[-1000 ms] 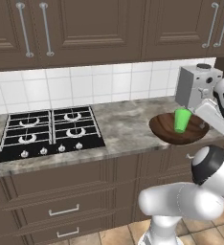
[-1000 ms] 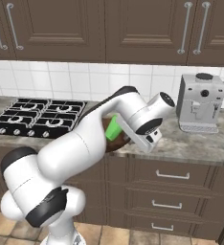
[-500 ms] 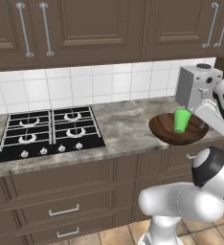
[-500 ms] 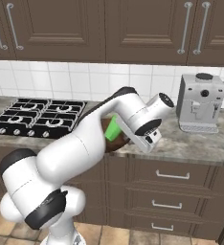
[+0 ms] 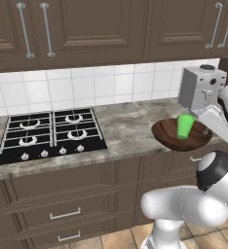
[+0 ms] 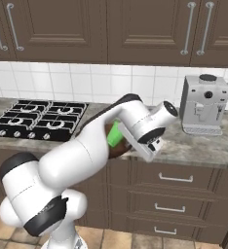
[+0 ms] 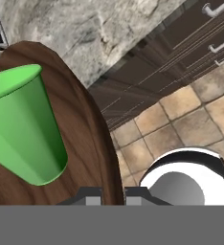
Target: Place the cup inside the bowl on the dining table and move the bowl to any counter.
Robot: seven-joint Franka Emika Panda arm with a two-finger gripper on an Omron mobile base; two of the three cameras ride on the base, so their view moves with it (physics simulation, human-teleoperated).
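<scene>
Gripper: the gripper (image 7: 113, 191) has its two dark tips nearly together, pinching the thin rim of the bowl (image 7: 92, 139); in the hand view the rim runs down between the tips.
Gripper in the base views: in the left base view the white hand reaches the bowl (image 5: 180, 135) from the right side; in the right base view the hand and forearm stand in front of it, so the tips are hidden there.
Bowl: dark brown wood, wide and shallow, at the front edge of the counter (image 5: 125, 127), right of the hob (image 5: 50, 133); whether its underside touches the stone I cannot tell. Part of it juts past the counter's front edge, with drawers and floor tiles below it in the hand view.
Cup: the green cup (image 5: 185, 126) leans to one side inside the bowl, mouth up, near the middle. In the hand view the cup (image 7: 25, 127) looks tilted; in the right base view a slice of the cup (image 6: 115, 135) shows behind the arm.
Coffee machine: a grey coffee machine (image 5: 201, 88) stands on the counter against the tile wall, to the right of the bowl and further back.
Hob: black, four burners, well to the left of the bowl.
</scene>
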